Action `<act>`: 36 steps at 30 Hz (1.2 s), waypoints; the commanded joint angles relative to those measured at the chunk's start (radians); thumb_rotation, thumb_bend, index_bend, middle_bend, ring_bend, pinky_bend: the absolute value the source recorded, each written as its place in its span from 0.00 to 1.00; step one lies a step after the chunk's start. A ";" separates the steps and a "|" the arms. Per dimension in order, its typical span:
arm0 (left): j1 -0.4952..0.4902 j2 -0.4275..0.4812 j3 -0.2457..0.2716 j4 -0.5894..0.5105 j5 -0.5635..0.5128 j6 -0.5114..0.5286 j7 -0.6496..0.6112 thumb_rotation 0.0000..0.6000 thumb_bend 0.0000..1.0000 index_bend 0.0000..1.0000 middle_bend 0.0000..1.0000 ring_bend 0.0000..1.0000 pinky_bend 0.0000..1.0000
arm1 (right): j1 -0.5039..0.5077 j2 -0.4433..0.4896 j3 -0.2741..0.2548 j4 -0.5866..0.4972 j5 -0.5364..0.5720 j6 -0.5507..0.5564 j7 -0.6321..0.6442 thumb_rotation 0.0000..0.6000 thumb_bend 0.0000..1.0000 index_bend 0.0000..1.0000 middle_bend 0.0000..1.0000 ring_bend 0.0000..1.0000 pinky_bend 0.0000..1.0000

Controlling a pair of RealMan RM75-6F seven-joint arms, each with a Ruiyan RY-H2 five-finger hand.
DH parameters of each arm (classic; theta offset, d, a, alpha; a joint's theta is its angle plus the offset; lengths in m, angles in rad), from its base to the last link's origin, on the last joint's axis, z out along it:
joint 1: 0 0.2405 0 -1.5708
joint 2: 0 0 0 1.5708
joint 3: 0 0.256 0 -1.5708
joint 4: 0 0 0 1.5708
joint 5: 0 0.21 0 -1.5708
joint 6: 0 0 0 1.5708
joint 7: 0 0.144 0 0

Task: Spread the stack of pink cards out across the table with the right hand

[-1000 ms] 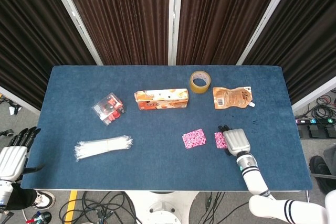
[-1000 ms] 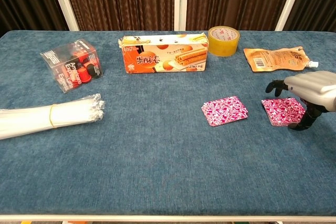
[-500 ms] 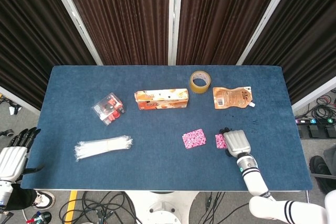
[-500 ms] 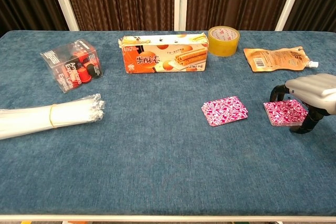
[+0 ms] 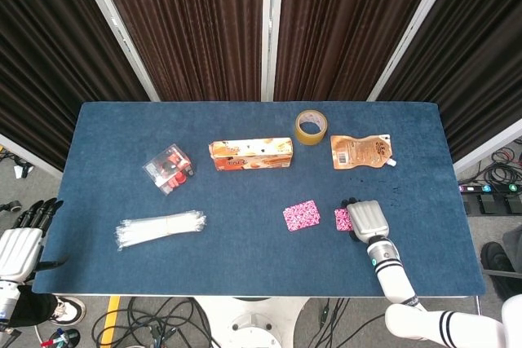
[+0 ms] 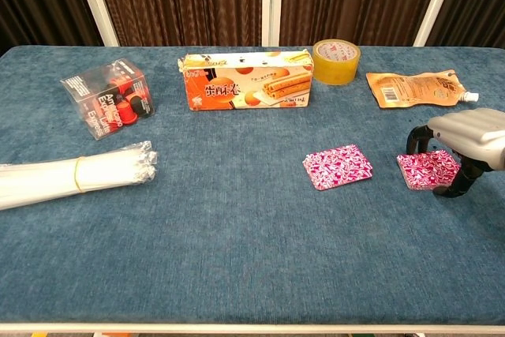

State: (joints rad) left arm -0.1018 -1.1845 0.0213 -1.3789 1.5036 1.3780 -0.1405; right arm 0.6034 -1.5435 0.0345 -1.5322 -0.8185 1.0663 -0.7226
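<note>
Two lots of pink patterned cards lie on the blue table. One pink card lies alone, left of the rest. The other pink cards sit under my right hand, whose fingers arch over them with the fingertips down at their far and near edges. Whether the fingers press the cards I cannot tell. My left hand hangs off the table's left front corner, fingers apart, holding nothing.
An orange snack box, a tape roll and an orange pouch line the far side. A clear box of red items and a bundle of white straws lie at the left.
My right hand and the cards under it have stayed in about the same place. The left hand has not moved.
</note>
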 commanded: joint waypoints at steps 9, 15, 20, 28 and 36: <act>0.000 -0.001 0.001 0.002 -0.002 -0.004 -0.003 1.00 0.00 0.07 0.05 0.00 0.15 | 0.004 -0.006 0.004 0.008 0.013 -0.003 -0.008 1.00 0.17 0.34 0.35 0.87 0.95; -0.001 -0.002 0.002 0.003 0.001 -0.004 -0.003 1.00 0.00 0.07 0.05 0.00 0.15 | 0.000 -0.009 0.006 0.009 0.006 0.007 -0.003 1.00 0.19 0.37 0.37 0.87 0.95; -0.002 0.000 0.001 0.000 0.001 -0.005 -0.002 1.00 0.00 0.07 0.05 0.00 0.15 | -0.003 -0.010 0.007 0.009 0.005 0.014 -0.003 1.00 0.20 0.39 0.40 0.87 0.95; -0.005 0.001 0.002 -0.002 -0.001 -0.011 -0.002 1.00 0.00 0.07 0.05 0.00 0.15 | -0.006 -0.008 0.013 0.005 -0.001 0.020 0.003 1.00 0.20 0.41 0.41 0.87 0.95; -0.008 0.002 -0.002 -0.002 -0.003 -0.013 -0.007 1.00 0.00 0.07 0.05 0.00 0.15 | -0.007 -0.007 0.021 -0.002 -0.012 0.030 0.007 1.00 0.21 0.44 0.41 0.88 0.95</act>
State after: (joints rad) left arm -0.1084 -1.1830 0.0208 -1.3798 1.5016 1.3657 -0.1467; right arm 0.5965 -1.5504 0.0556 -1.5340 -0.8303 1.0957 -0.7155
